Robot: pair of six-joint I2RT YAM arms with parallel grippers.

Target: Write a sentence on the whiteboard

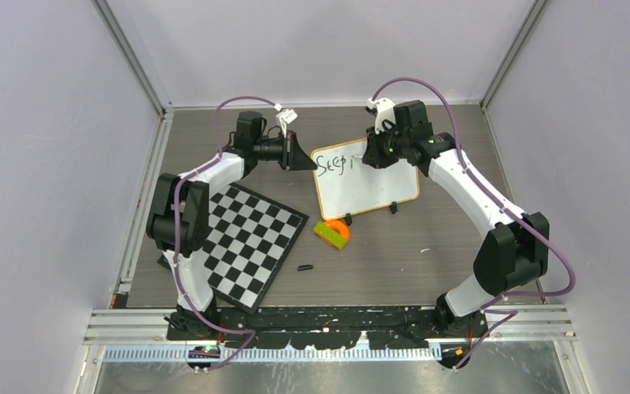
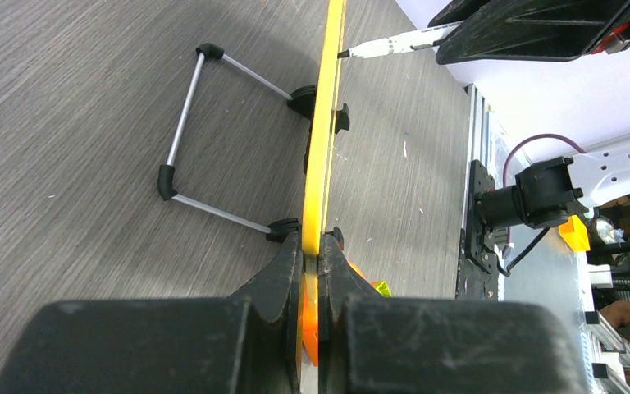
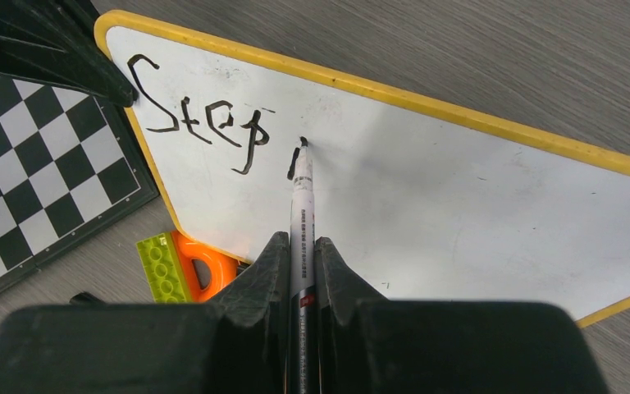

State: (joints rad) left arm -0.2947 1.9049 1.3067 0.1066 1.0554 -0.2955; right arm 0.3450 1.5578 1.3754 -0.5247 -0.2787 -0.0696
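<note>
The whiteboard (image 1: pixel 369 185) stands tilted on its black feet at the table's middle back; its frame looks yellow in the right wrist view (image 3: pixel 459 213) and it shows edge-on in the left wrist view (image 2: pixel 321 139). The sentence (image 3: pixel 205 123) reads "Step" plus one short stroke. My left gripper (image 2: pixel 310 246) is shut on the board's left edge. My right gripper (image 3: pixel 299 246) is shut on a white marker (image 3: pixel 302 213) whose tip touches the board at that stroke. The marker also shows in the left wrist view (image 2: pixel 394 45).
A black-and-white chequered board (image 1: pixel 246 238) lies left of the whiteboard. An orange and lime-green toy block (image 1: pixel 332 232) sits in front of the whiteboard's lower left corner. A small black cap (image 1: pixel 304 268) lies on the table nearer the arms.
</note>
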